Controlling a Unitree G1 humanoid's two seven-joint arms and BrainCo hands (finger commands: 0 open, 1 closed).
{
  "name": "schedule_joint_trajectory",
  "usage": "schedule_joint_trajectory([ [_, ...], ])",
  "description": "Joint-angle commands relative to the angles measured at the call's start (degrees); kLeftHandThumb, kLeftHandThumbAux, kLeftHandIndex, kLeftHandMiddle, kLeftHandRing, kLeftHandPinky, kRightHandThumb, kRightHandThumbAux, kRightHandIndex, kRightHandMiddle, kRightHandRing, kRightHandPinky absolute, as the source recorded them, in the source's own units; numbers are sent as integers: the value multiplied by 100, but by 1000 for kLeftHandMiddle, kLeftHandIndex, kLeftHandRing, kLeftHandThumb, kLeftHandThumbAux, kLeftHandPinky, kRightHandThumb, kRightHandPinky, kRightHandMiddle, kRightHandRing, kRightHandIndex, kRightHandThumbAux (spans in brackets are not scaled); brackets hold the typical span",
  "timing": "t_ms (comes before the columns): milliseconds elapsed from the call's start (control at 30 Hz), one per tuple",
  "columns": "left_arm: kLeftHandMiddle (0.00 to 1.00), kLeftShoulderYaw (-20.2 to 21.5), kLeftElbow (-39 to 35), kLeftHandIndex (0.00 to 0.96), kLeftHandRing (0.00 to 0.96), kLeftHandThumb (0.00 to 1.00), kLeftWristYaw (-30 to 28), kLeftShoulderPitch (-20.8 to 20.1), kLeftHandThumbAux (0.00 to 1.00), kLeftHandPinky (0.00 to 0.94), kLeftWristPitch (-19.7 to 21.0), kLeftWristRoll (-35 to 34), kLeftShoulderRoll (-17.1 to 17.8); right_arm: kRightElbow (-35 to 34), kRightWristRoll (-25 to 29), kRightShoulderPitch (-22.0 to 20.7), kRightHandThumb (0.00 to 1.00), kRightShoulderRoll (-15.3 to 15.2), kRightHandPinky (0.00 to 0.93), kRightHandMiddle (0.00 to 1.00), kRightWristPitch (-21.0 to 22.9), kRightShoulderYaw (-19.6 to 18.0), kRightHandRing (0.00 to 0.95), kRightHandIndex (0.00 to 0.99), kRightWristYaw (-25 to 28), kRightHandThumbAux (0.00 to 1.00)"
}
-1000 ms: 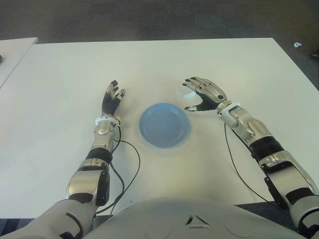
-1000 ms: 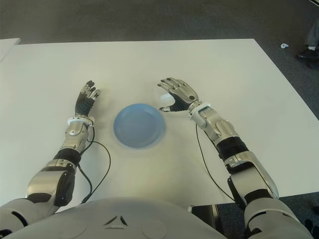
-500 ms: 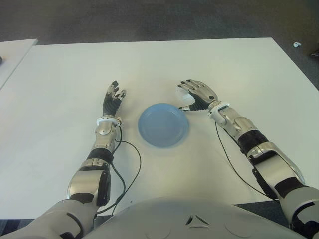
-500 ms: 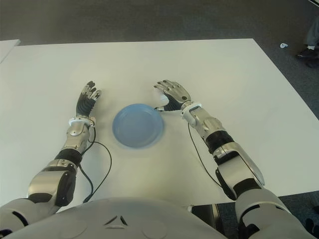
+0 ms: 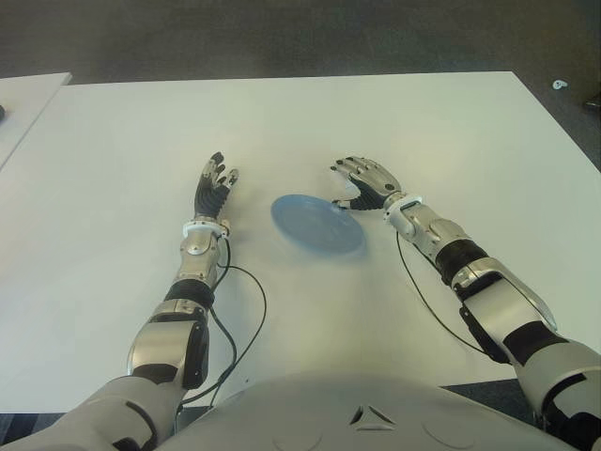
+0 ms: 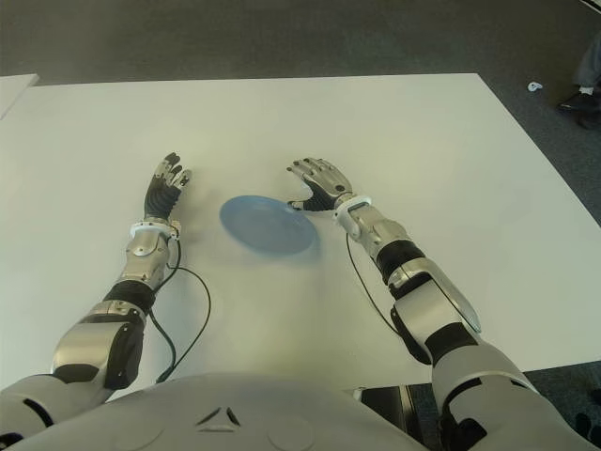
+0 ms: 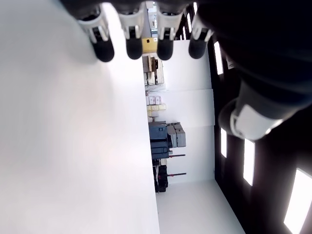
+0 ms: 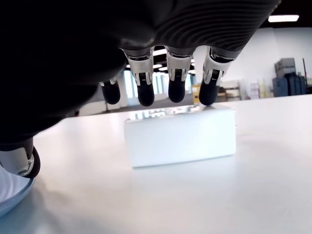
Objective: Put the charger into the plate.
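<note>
The white block charger [image 8: 180,136] lies flat on the white table [image 5: 423,122], just right of the blue plate [image 5: 317,224]. My right hand [image 5: 345,185] arches over the charger, and its fingertips [image 8: 173,92] rest along the block's far top edge. The thumb [image 8: 19,163] stays on the near side, against the plate rim [image 8: 9,195], so the hand is open and grips nothing. In the eye views the hand hides most of the charger. The plate holds nothing and looks tipped at a slant. My left hand [image 5: 214,188] shows left of the plate with its fingers straight.
A black cable [image 5: 249,301] loops on the table by my left forearm, and another [image 5: 423,291] trails from the right arm. A second white table [image 5: 28,94] stands at the far left. Dark carpet lies beyond the table's far edge.
My right hand has moved left and lower, onto the charger beside the plate. The plate, flat and round before, now looks tipped and pushed slightly away. The left hand has not moved.
</note>
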Motion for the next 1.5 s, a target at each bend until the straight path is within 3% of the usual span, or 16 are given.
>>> schedule_joint_trajectory([
  [33,22,-93,141,0,9,0,2,135,561,18,201,97,-104,269,103,51,0,53,0,0,-49,88,0,0,119,454],
  [600,26,-82,137,0,11,0,-67,110,554,16,243,92,-57,583,467,218,0,-45,0,0,-337,56,0,0,250,495],
  [1500,26,-107,161,0,9,0,-152,57,543,11,350,94,14,323,972,550,0,-401,0,0,-622,-39,0,0,541,499],
])
